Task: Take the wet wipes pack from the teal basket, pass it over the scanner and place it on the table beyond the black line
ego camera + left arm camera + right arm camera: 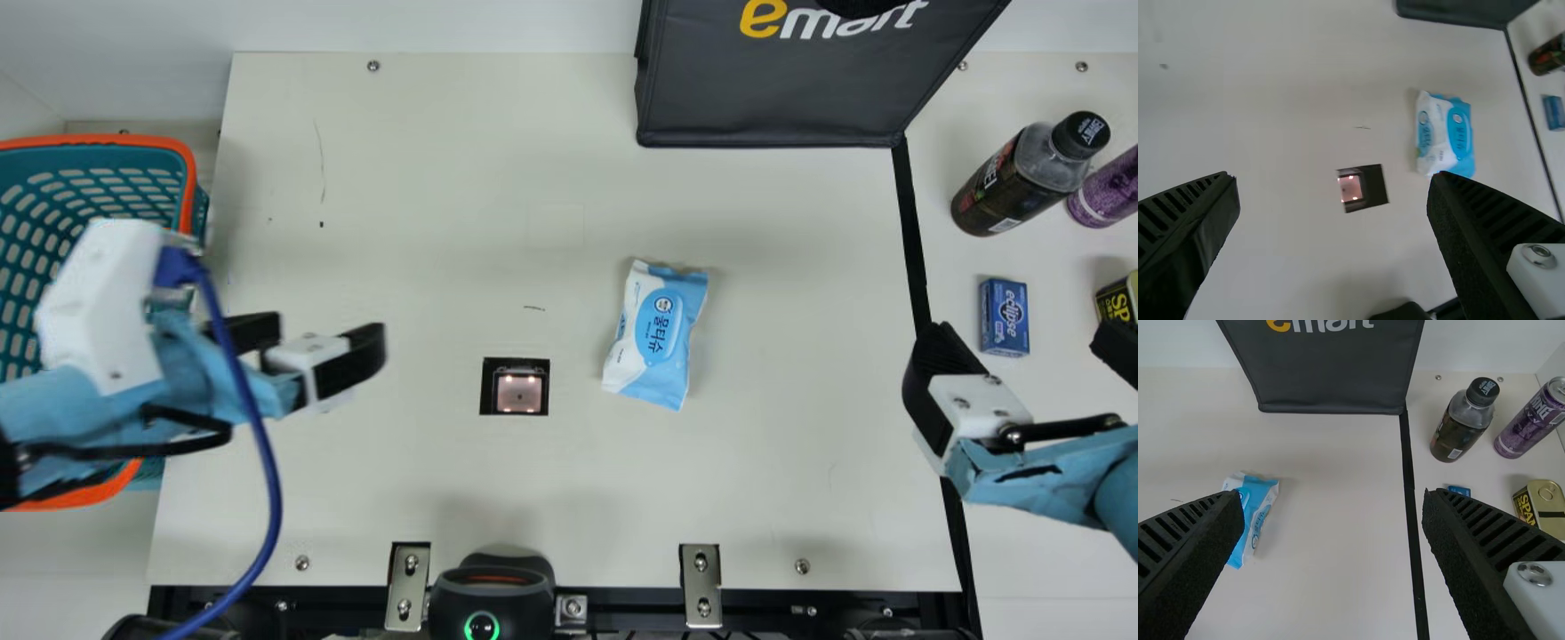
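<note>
Right gripper [1331,496]: hangs about over the black line [910,240], with jaws spread wide and nothing between them.
Left gripper [1333,177]: hangs between the teal basket [188,173] and the scanner [520,391], also with jaws wide apart and no hold on anything.
Wet wipes pack [660,329]: lies on the tabletop [782,267], between scanner and black line, out of the basket and free of both grippers.
Way to the pack: runs about straight left from the right gripper, straight right from the left gripper; splits too evenly to call either one nearer.
Long axis of the pack: points mostly away from the robot, far end leaning a little right; crosses the sideways opening of the right jaws, so likely suits a pinch over the narrow width.
Next step: probably calls for a pick-up by the right gripper, then a carry right, over the line.
Beyond the line: holds a small blue box [1005,316] and, farther off, a dark bottle [1027,178]; asks for clearance from both.
Dark bag [773,98]: stands farthest, well apart from the pack.
</note>
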You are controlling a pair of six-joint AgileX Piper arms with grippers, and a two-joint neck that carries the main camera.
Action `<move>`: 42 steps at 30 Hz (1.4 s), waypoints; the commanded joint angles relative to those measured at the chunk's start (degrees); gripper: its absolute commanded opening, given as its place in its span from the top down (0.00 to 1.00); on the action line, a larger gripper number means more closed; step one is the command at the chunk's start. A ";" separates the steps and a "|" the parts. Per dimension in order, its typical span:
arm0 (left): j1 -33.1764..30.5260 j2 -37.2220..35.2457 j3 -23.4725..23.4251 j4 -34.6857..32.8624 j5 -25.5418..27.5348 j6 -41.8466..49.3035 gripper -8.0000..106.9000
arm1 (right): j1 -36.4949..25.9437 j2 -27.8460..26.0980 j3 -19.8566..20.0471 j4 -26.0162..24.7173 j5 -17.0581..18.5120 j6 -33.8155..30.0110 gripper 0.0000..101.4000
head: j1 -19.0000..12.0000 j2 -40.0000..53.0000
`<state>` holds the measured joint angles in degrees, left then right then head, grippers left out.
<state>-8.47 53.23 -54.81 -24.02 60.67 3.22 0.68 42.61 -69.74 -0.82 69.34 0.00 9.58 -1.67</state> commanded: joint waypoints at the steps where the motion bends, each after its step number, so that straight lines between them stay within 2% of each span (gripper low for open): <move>1: 1.66 -1.71 -0.80 5.56 1.49 -0.11 0.15 | 0.00 0.00 0.00 0.00 0.00 0.00 0.06 | -1.66 0.09; 8: 3.28 -4.82 -3.80 15.80 5.03 -1.56 0.15 | 0.00 0.00 0.00 0.00 0.00 0.00 0.06 | -1.66 0.09; 9: 3.18 -4.54 -3.31 12.19 4.58 -1.24 0.15 | 0.00 0.00 0.00 0.00 0.00 0.00 0.06 | -1.66 0.09; 13: 3.18 -4.80 -3.78 15.62 5.13 -1.55 0.15 | 0.00 0.00 0.00 0.00 0.00 0.00 0.06 | -1.66 0.09; 20: 3.18 -4.80 -3.78 15.73 5.13 -1.55 0.15 | 1.02 0.86 0.28 -0.30 -0.14 -0.36 0.06 | -1.66 0.09; 34: 3.18 -4.80 -3.78 15.73 5.13 -1.55 0.15 | 10.10 10.80 4.62 4.00 -3.01 -2.45 0.06 | -1.66 0.09; 42: 3.18 -4.80 -3.78 15.73 5.13 -1.55 0.15 | 16.35 19.16 6.12 4.97 -6.94 2.80 0.06 | -1.66 0.09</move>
<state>-5.29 48.42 -58.59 -8.29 65.80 1.67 15.82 59.90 -63.63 4.26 62.78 1.19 9.58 -1.67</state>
